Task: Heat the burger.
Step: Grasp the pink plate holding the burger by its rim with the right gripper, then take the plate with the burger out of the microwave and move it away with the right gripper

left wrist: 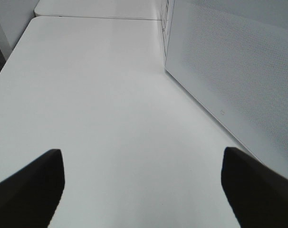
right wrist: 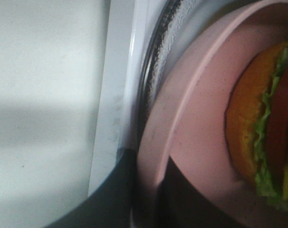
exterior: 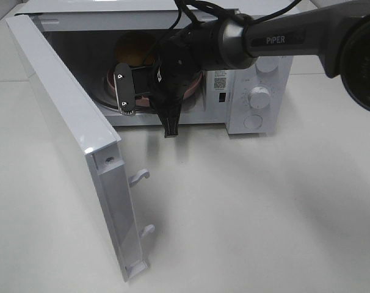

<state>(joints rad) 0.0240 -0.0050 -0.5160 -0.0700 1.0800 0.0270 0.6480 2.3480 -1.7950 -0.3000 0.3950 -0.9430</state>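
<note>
One soft, probably light burger [right wrist: 246, 123] on pink plate [right wrist: 196, 118] inside open microwave [exterior: 237, 119], far centre; best moved by stiff plate rim, pinched at near edge by right gripper [right wrist: 148, 194]; left gripper [left wrist: 141, 190] spread wide, empty.

Pink plate [right wrist: 196, 137], golden-brown burger [right wrist: 241, 123] w/ green lettuce [right wrist: 263, 133], white microwave [exterior: 235, 116].

Bright, even overhead light washes the white desk [exterior: 264, 201] pale in the high view. The arm [exterior: 295, 36] at the upper right, blurred at the frame edge, throws a broad soft shadow across it. The open microwave door [exterior: 69, 122] has a faint sheen, and inside the microwave [exterior: 234, 110] it is dim. From the left wrist, the left pincer [left wrist: 141, 156] shows as two dark, fuzzy wedges. The right wrist picture is close and soft, with the pink plate [right wrist: 191, 118] and burger [right wrist: 258, 128] smeared
</note>
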